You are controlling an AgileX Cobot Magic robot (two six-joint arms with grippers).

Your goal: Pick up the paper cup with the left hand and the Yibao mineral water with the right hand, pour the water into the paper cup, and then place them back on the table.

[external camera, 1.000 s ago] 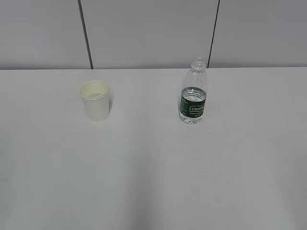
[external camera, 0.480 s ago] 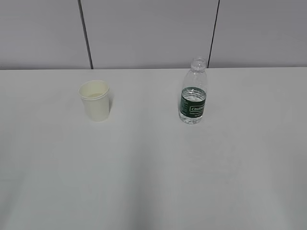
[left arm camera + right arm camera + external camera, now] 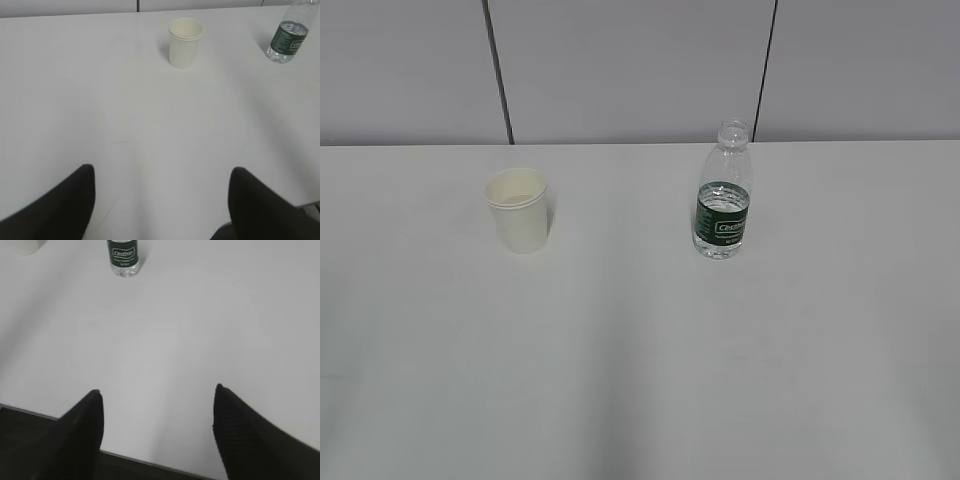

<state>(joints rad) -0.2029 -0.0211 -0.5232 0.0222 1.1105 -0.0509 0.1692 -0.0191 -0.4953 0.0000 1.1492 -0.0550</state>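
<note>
**Exterior view: both arms absent, cup and bottle untouched on the desk**

Exterior view coverage shows the paper cup [image 3: 518, 210] left of centre in the frame and the Yibao mineral water [image 3: 723, 193] right of centre, both upright on the white desk [image 3: 640, 370] and well apart. No arm is seen in that view.

In the left wrist view the cup is placed at upper centre and the bottle at the upper right corner; the left hand [image 3: 160, 205] is shown only as two dark fingers [image 3: 65, 205] at the lower edge, spread wide and empty. In the right wrist view the bottle is found at the upper left; the right hand [image 3: 157, 435] is likewise shown with fingers [image 3: 80, 435] set wide apart, holding nothing, near the desk's front edge.

The step in hand is judged to be the reach toward each object. It would be done well if each hand were brought forward level, with the fingers kept wide until the object sits between them. The cup is best closed on gently at mid-wall, since thin paper is likely to crush. The bottle is best gripped around the green label band, below the open neck, and kept upright, as no cap is seen and some water is held inside.

Counted: one paper cup, one water bottle, two grippers, one desk.
</note>
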